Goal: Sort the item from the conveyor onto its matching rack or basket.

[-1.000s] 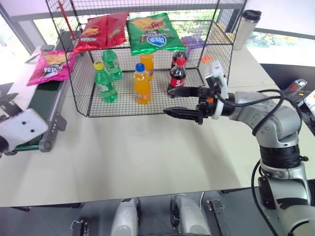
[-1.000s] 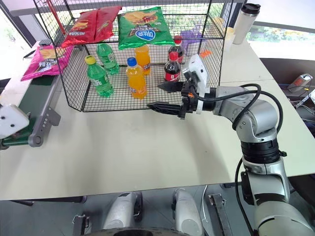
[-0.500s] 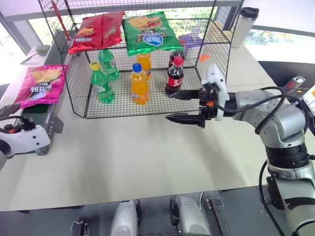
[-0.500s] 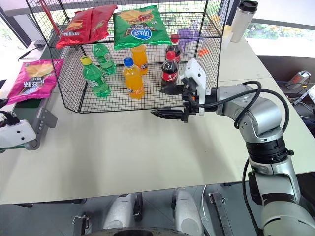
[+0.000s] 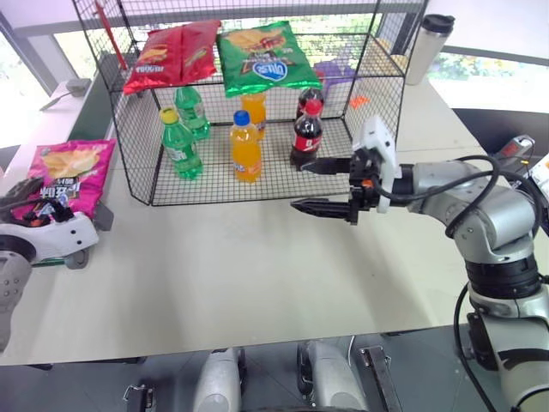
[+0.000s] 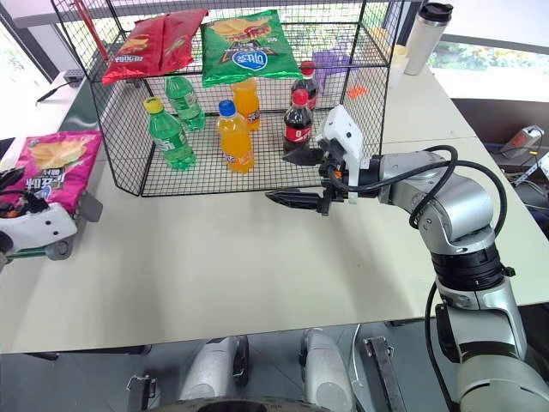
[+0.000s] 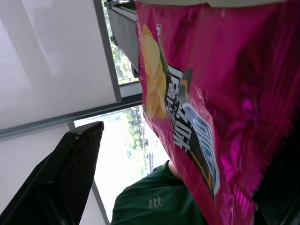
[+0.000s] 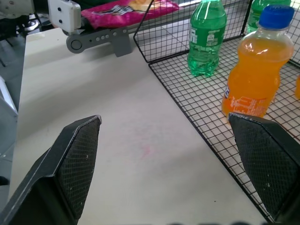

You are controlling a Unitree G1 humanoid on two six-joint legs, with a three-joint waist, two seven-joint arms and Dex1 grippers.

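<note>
We are closing in on the magenta chip bag (image 5: 67, 176), which lies flat on the conveyor (image 6: 45, 251) at about nine o'clock, just beside the wire cage (image 5: 257, 103). The left gripper (image 5: 30, 193) sits at the bag's near edge with its jaws spread wide and nothing clamped; we should slide one finger under that crimped end before shutting. The bag's long axis runs twelve to six, top seam toward six. The right gripper (image 6: 302, 178) hangs over the counter (image 5: 257, 257), jaws apart, empty.
</note>
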